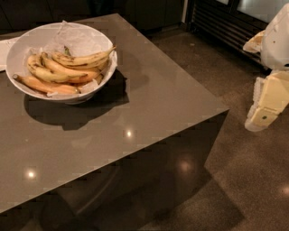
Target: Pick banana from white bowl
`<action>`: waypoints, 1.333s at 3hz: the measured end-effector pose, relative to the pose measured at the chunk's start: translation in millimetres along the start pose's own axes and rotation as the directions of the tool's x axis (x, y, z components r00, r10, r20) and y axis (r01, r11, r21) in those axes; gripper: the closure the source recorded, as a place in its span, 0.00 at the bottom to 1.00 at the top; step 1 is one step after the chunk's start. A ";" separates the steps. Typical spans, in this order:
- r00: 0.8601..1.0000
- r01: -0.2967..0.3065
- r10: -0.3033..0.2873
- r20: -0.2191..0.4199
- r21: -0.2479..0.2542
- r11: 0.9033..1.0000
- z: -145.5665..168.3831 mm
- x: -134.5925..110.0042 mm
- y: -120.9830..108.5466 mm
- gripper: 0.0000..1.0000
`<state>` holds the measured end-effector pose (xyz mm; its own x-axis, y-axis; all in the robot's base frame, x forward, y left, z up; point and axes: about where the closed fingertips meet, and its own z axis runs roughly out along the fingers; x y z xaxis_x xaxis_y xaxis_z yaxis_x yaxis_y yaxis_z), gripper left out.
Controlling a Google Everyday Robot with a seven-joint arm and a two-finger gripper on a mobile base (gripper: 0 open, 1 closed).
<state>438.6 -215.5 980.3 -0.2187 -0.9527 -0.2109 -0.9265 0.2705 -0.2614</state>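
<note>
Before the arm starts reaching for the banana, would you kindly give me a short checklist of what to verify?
1. Banana in view, lying on top of the pile in the white bowl: ok.
2. Banana clear of the other bananas: not ok, it rests on them.
3. Pincer close to the bowl: not ok, it hangs beyond the table's right edge.
4. Bowl sitting fully on the table: ok.
5. Pincer empty: ok.

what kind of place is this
Probably a kitchen or break area: a smooth grey counter holds a white bowl of bananas, with dark cabinets behind and a polished floor. The gripper is far right, off the counter.
</note>
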 end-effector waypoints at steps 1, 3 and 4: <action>1.000 0.000 0.000 0.000 0.000 1.000 0.0 0.0 0.0 0.00; 0.998 -0.038 0.039 0.048 -0.023 0.999 -4.8 -14.0 -21.1 0.00; 0.998 -0.006 0.009 0.066 -0.048 0.999 0.4 -43.0 -49.5 0.00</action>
<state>494.0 -187.9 1001.9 -0.2064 -0.9389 -0.2753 -0.9387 0.2694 -0.2150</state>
